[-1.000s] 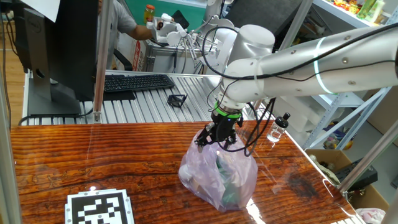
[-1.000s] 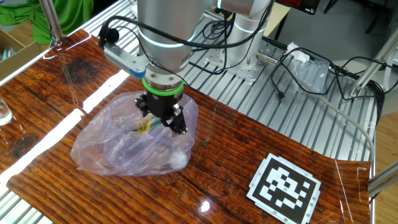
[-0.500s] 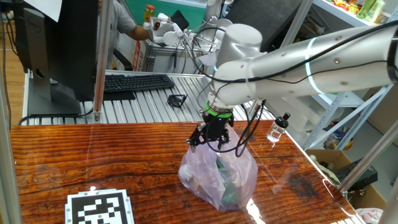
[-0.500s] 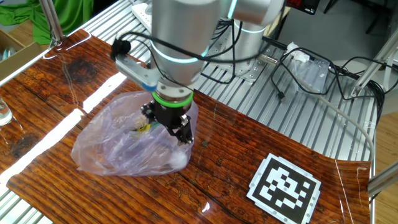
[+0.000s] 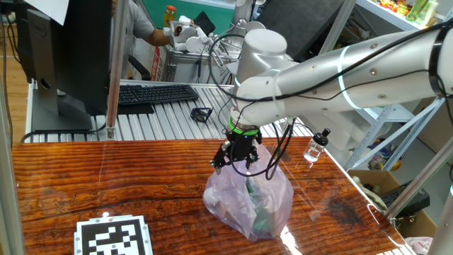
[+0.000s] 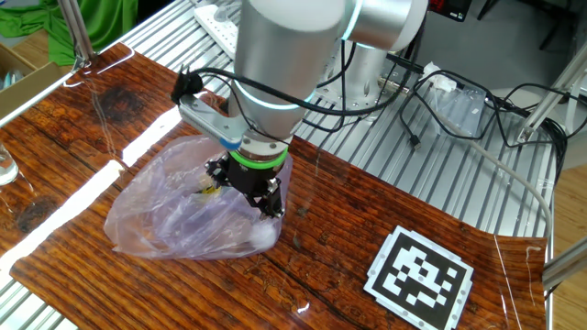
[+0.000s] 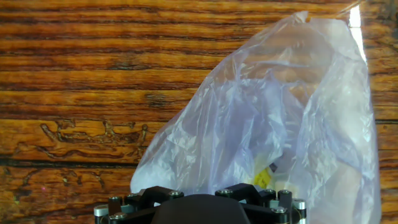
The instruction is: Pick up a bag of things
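The bag of things point(image 5: 249, 198) is a crinkly pale pink-lilac plastic bag lying on the wooden table, with greenish and white items showing through. It also shows in the other fixed view point(image 6: 188, 206) and fills the right half of the hand view point(image 7: 273, 118). My gripper point(image 5: 237, 166) hangs right over the bag's top near its far-left edge, its dark fingers spread apart and touching or just above the film. In the other fixed view the gripper point(image 6: 246, 191) covers the bag's right upper part. In the hand view the gripper's black base and spread fingers show; the fingertips are out of view.
A black-and-white marker tag point(image 5: 113, 237) lies on the wooden table point(image 5: 106, 184) at the front left. A small clear bottle point(image 5: 316, 147) stands near the table's right edge. A keyboard point(image 5: 156, 93) and a monitor lie behind on the metal rack. Cables hang from the arm.
The arm and gripper have shifted sideways along the bag's top, leftward in one fixed view, and a little lower. The bag has stayed on the table.
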Motion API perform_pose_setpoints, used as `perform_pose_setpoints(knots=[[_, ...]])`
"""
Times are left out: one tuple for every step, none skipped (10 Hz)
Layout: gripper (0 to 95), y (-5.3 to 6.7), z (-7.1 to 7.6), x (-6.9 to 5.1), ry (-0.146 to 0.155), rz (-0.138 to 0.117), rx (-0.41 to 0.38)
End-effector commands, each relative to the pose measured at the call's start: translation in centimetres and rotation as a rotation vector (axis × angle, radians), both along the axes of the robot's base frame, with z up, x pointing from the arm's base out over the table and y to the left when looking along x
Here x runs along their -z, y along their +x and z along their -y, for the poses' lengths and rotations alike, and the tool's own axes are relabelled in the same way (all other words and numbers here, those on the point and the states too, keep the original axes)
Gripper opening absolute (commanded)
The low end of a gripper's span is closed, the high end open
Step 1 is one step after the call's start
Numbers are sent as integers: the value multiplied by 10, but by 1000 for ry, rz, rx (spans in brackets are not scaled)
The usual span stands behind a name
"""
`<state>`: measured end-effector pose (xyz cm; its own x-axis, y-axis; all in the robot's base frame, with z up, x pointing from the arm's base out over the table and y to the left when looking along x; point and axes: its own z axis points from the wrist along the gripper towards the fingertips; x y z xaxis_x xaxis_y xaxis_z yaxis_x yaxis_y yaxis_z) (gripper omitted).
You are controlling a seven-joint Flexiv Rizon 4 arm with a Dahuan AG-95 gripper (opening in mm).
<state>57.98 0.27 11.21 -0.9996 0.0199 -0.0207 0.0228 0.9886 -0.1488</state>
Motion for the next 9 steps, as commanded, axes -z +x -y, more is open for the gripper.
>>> perform_pose_setpoints(knots=[[950,0,4,1,-44,3,-27],[950,0,8,2,-44,3,-31],[950,0,11,3,-44,2,-37],[950,0,15,5,-46,3,-41],[950,0,19,6,-46,4,-46],[950,0,22,7,-46,4,-54],[950,0,27,8,-45,3,-60],[950,0,29,9,-46,0,-69],[950,0,30,9,-47,-1,-72]])
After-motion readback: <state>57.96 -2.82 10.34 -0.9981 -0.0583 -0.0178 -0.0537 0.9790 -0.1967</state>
